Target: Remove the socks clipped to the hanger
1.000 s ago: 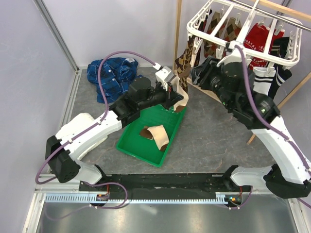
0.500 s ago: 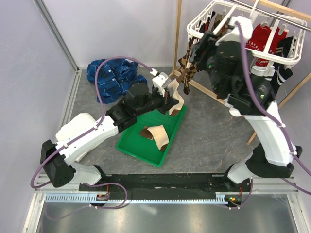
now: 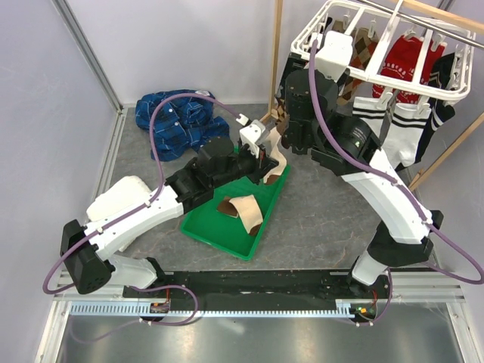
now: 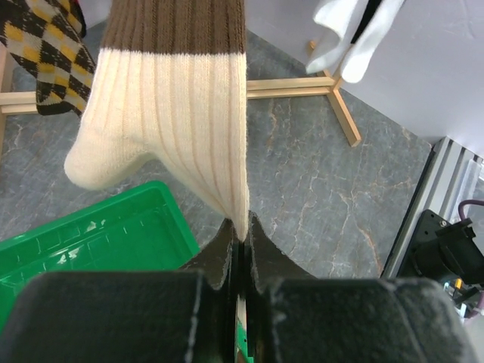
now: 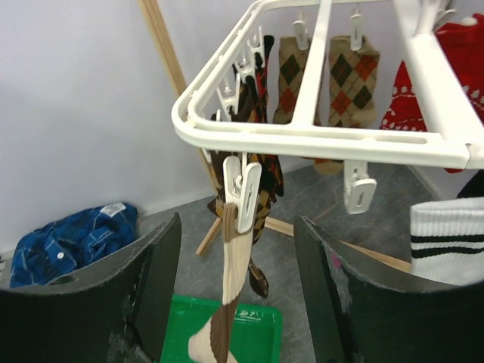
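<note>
The white hanger (image 3: 306, 29) hangs at the back right, with socks clipped under it. A tan-and-brown sock (image 4: 189, 128) hangs from a corner clip (image 5: 246, 193), and my left gripper (image 4: 242, 231) is shut on its lower tan part, above the green tray (image 3: 219, 227). My right gripper (image 5: 237, 249) is open just below the hanger's corner (image 5: 318, 140). Its fingers stand on either side of that clip and sock without touching them. Brown argyle socks (image 5: 344, 76), red socks (image 3: 404, 64) and white black-striped socks (image 3: 393, 128) stay clipped.
Another tan-and-brown sock (image 3: 242, 210) lies in the green tray. Blue plaid cloth (image 3: 178, 121) is heaped at the back left. The wooden stand's pole (image 3: 276, 45) rises behind the hanger, and its feet (image 4: 333, 106) spread on the floor.
My right arm has lifted to the hanger's corner clip, with its jaws opening wider. My left gripper has kept its hold on the tan sock and shifted slightly.
</note>
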Controlling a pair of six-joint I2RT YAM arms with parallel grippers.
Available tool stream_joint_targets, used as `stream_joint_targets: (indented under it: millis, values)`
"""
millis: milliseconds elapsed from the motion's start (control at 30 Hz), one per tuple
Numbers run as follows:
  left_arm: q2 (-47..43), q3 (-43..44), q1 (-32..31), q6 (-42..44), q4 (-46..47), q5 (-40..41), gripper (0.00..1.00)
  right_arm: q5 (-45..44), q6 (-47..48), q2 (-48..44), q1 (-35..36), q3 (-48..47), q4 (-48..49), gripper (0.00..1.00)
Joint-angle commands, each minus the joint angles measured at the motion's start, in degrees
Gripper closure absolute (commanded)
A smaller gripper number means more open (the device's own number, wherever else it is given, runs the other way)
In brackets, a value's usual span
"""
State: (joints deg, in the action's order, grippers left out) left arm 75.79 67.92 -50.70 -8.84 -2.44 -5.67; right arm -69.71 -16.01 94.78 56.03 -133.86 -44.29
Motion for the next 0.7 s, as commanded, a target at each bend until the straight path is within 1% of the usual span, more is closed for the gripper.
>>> stream_joint_targets:
  millis: [0,267,333,467,667]
  values:
    - [-1.52,-0.68,-1.16,2.78,2.17,1.72,0.98,-6.49,5.63,2.33,0.13,-2.19,5.97,0.31]
    - [-2.58,-0.95,-1.33,2.86,2.17,2.77,0.98,-6.66,6.87,5.15,-1.27,-2.28,10.1,0.31]
    - [-2.84,-1.04,-1.33,2.86,3.67,2.68,0.98,-7.37,7.31,6.11,-1.89,-2.45,10.54,0.31]
    - [-3.45,-1.21,-1.33,2.86,3.84,2.95,0.98,-11.49,8.8,7.43,-2.33,-2.19,10.89,0.33]
    - [-3.54,-1.48,-1.33,2.86,4.02,3.04,0.98,-13.7,11.44,7.43,-3.38,0.18,14.06,0.35]
